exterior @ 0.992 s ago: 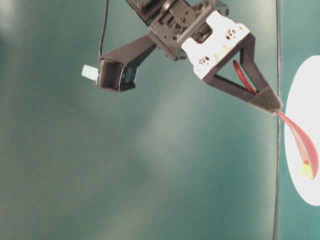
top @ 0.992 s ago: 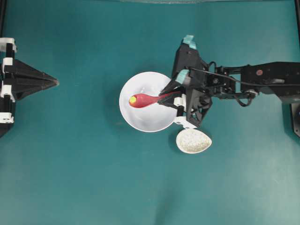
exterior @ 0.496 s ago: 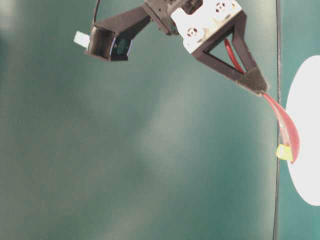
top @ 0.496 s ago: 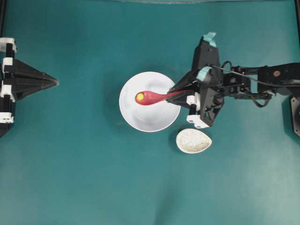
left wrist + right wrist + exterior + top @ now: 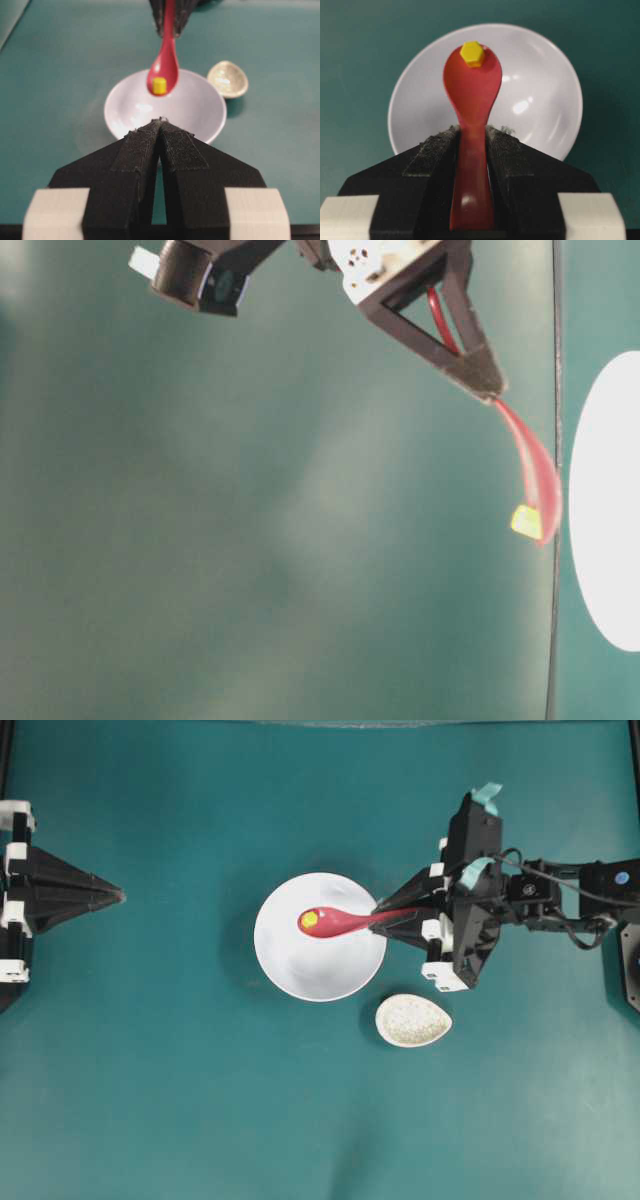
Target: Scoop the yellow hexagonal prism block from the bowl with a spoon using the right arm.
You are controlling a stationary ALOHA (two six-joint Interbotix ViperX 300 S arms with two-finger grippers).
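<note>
My right gripper (image 5: 380, 910) (image 5: 472, 131) is shut on the flat handle of the pink-red spoon (image 5: 340, 921) (image 5: 471, 95) (image 5: 164, 70) (image 5: 533, 473). The yellow hexagonal prism block (image 5: 310, 920) (image 5: 472, 54) (image 5: 159, 85) (image 5: 526, 522) rests in the spoon's scoop near its tip. Spoon and block hang in the air above the white bowl (image 5: 290, 970) (image 5: 540, 90) (image 5: 200, 112) (image 5: 610, 500), clear of its inside. My left gripper (image 5: 120, 896) (image 5: 160, 120) stays at the far left of the table, shut with nothing in it, its tips pointing at the bowl.
A small speckled egg-shaped spoon rest (image 5: 413, 1020) (image 5: 228, 78) lies on the teal table just right of and below the bowl. A black fixture (image 5: 630, 970) shows at the right edge.
The right gripper has lifted and drawn back to the right, carrying the spoon with the yellow block up out of the bowl. The left arm has not moved.
</note>
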